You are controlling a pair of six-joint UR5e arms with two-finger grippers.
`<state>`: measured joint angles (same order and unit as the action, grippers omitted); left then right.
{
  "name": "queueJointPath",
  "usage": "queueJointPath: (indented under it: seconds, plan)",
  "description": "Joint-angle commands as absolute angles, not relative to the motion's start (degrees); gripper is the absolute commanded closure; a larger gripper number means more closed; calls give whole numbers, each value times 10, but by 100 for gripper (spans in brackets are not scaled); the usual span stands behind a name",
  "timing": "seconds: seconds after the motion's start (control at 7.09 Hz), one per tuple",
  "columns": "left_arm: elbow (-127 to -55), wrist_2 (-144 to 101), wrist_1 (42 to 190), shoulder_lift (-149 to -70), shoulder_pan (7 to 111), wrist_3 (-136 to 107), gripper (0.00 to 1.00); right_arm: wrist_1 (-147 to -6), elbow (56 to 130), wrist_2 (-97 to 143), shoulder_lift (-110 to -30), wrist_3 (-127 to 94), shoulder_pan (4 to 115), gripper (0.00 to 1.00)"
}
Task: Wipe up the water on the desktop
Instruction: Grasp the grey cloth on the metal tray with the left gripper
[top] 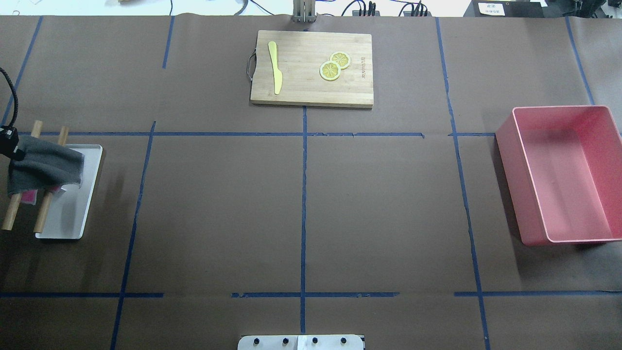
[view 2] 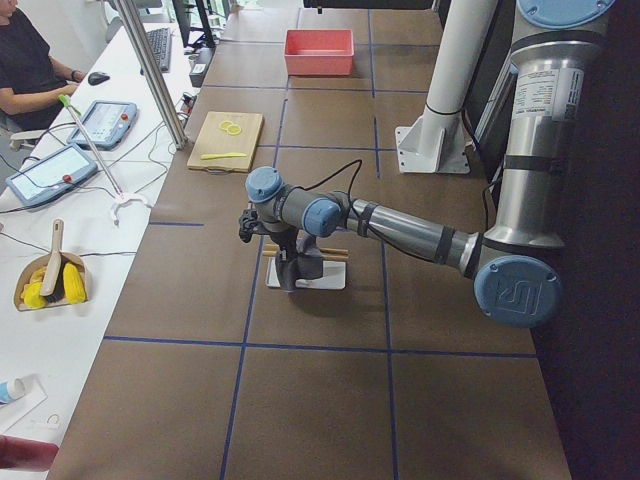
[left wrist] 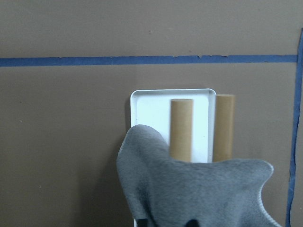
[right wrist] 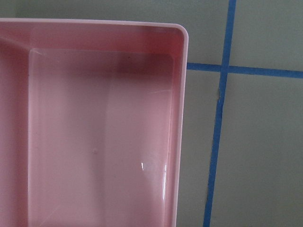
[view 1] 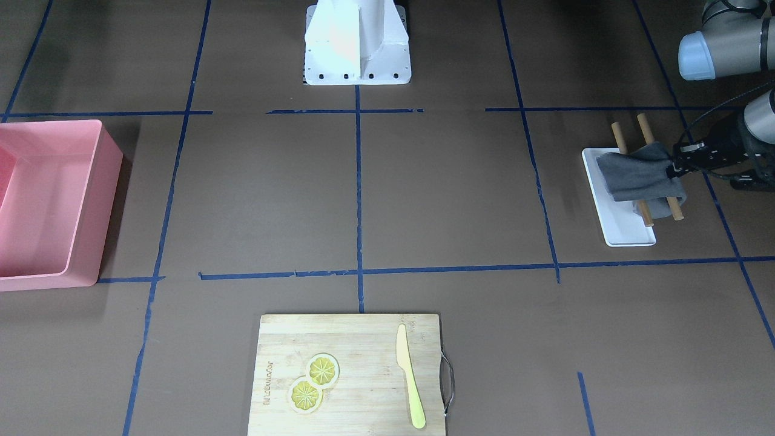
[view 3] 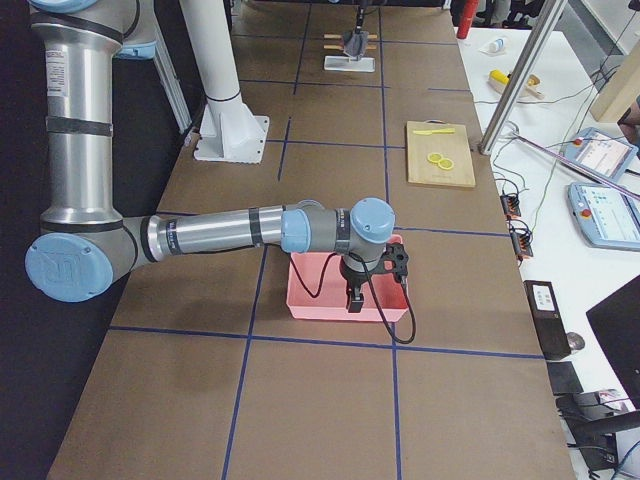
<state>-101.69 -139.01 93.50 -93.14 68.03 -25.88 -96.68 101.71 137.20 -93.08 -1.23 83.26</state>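
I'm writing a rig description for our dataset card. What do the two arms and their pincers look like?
Both the left arm and right arm are silver-grey tubes with light-blue joint caps, dark bands and a black cable looping near the wrist. The big elbow caps bear a logo. The left pincer and right pincer are black.

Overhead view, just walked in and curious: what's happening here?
The left gripper, jaws shut on a grey cloth, is at the rods over the white tray. The right arm hangs above the pink bin. The cloth is not yet on the desktop, so wiping hasn't begun; I can't make out any water.
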Motion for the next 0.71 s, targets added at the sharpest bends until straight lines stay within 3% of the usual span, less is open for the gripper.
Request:
queueJointPath:
  seconds: [0.0, 0.42, 0.56]
  plan:
    - [-1049, -1416, 931, -946, 680, -304, 100, -967, 1017, 1372, -931, -12, 831, 0]
    - [-1099, -1426, 931, -1026, 660, -483, 100, -907, 1020, 1372, -931, -24, 816, 0]
    - [-1100, -1417, 932, -1069, 600, -558, 100, -885, 1022, 1372, -931, -59, 796, 0]
